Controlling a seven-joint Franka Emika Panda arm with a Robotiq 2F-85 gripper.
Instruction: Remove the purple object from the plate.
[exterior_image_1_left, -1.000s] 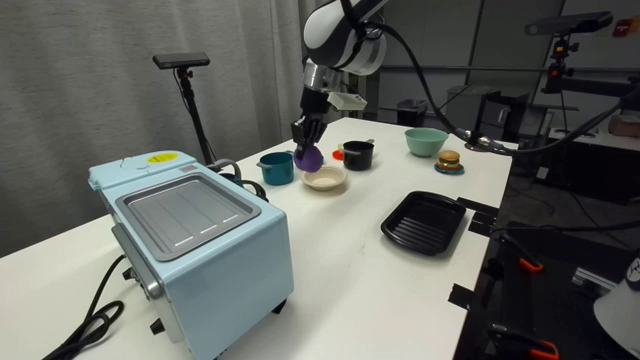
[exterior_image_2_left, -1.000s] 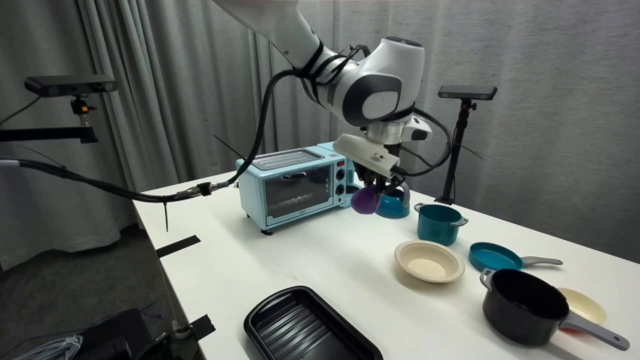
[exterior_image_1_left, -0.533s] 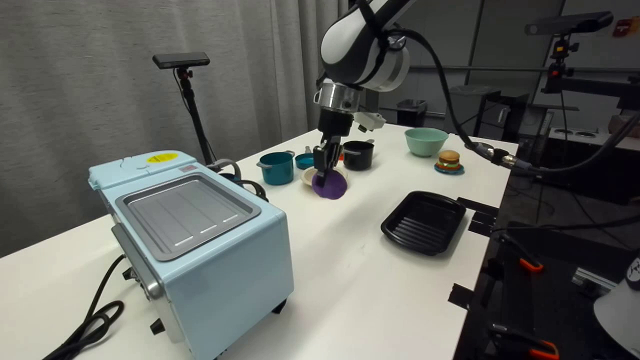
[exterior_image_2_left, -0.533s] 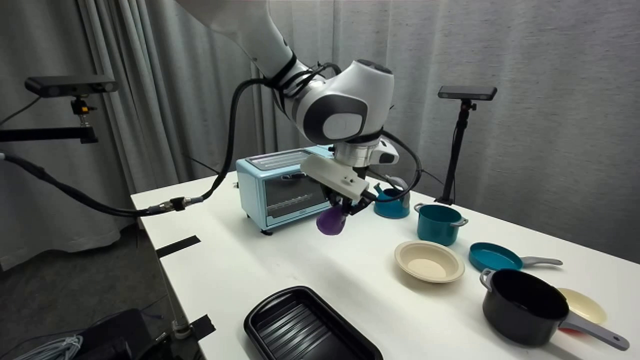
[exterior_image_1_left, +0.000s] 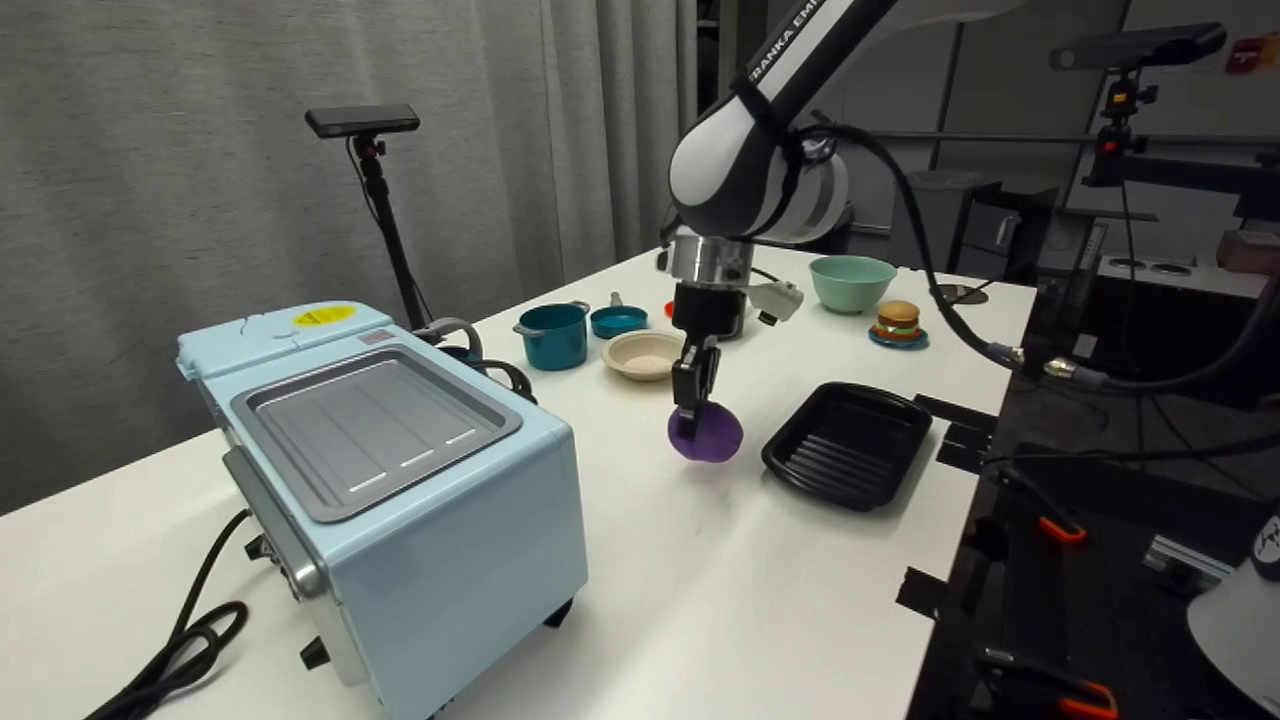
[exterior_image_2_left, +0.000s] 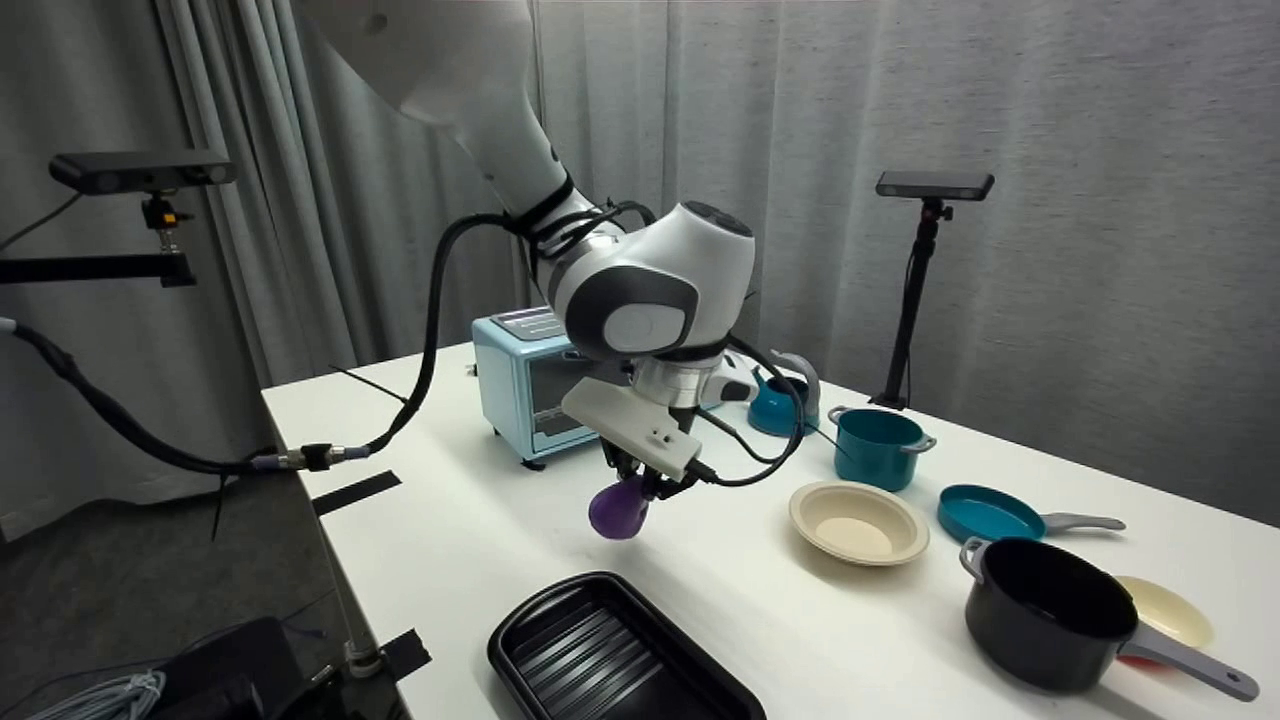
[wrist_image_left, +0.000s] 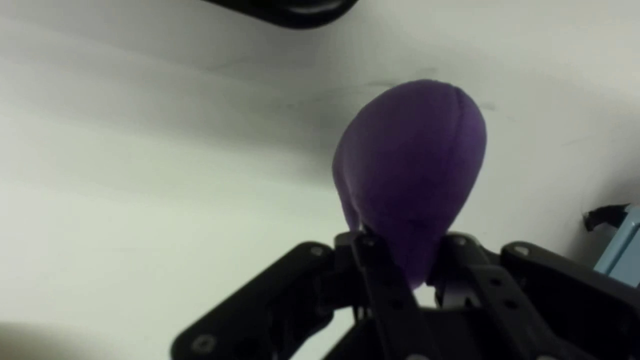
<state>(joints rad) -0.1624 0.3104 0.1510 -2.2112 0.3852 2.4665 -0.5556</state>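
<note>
Find the plate (exterior_image_2_left: 857, 530) on the table (exterior_image_2_left: 720, 610), upright, showing its cream floor in full, just beside the teal pot (exterior_image_2_left: 872, 455). See down into the black pot (exterior_image_2_left: 1035, 635), dark inside, standing near the teal pan (exterior_image_2_left: 988, 515), with a pale yellow dish (exterior_image_2_left: 1168, 610) partly behind. Pick out, in an exterior view, the burger (exterior_image_1_left: 897, 318) on a blue saucer (exterior_image_1_left: 900, 342) near the green bowl (exterior_image_1_left: 852, 287), and a grey tray (exterior_image_1_left: 380, 425) atop the pale blue oven (exterior_image_1_left: 465, 570). Spot the ridged black tray (exterior_image_1_left: 858, 422) near the table's edge, with strips of black tape (exterior_image_1_left: 966, 447) stuck down beside it. Notice grey curtains (exterior_image_2_left: 1090, 330) behind, plus a dark camera (exterior_image_2_left: 935, 185) on a black stand (exterior_image_2_left: 909, 310). Come to the purple lump (wrist_image_left: 412, 165) — off the plate, held up above the table between the oven and the black tray, clamped in the gripper (wrist_image_left: 406, 255), with fingers (wrist_image_left: 372, 265) pressed to either side of its narrow end. Looks smooth and rounded in the wrist view, deep purple, creased down one side — fat at the far end, tapering toward the fingers.
</note>
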